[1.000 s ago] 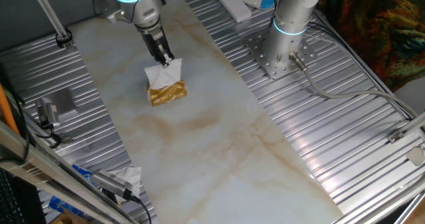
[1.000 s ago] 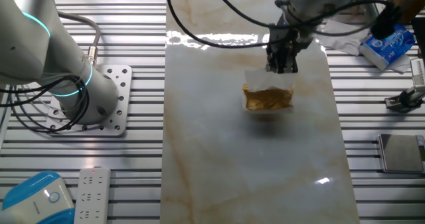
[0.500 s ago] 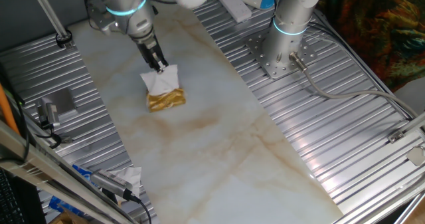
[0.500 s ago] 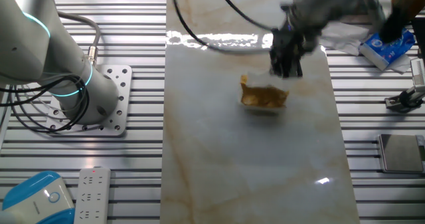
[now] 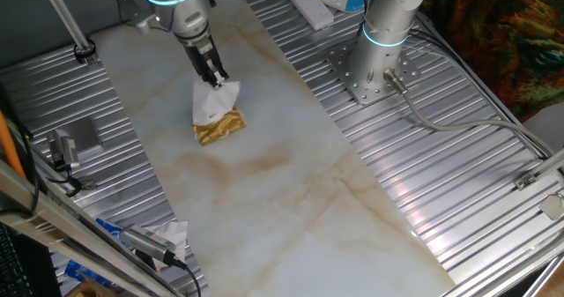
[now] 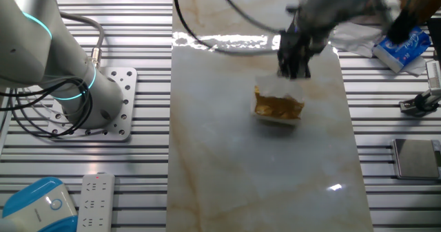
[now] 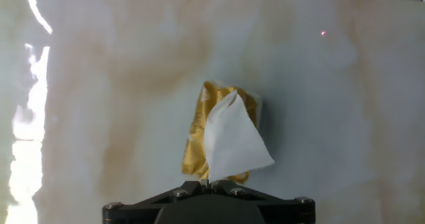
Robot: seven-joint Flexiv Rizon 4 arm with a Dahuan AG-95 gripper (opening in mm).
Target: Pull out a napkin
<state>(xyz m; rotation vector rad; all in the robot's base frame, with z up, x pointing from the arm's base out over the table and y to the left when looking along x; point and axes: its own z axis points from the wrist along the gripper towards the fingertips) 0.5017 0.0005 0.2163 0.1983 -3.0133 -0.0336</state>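
The white napkin (image 5: pixel 211 102) hangs stretched from my gripper (image 5: pixel 217 81), with its lower end still in the shiny gold pack (image 5: pixel 219 128) hanging above the marble slab. My gripper is shut on the napkin's top corner. In the other fixed view the gripper (image 6: pixel 293 69) holds the napkin (image 6: pixel 279 87) above the gold pack (image 6: pixel 278 107). In the hand view the napkin (image 7: pixel 231 141) fans out from my closed gripper (image 7: pixel 214 181) over the gold pack (image 7: pixel 202 134).
A second robot arm's base (image 5: pixel 377 61) stands on the ribbed metal table at the right. A white wad with blue packaging (image 5: pixel 167 237) lies at the front left. A power strip and a blue device (image 6: pixel 34 204) lie near the other base.
My gripper has stayed about in place with the napkin. The gold pack has swung and turned slightly above the slab, hanging from the napkin.
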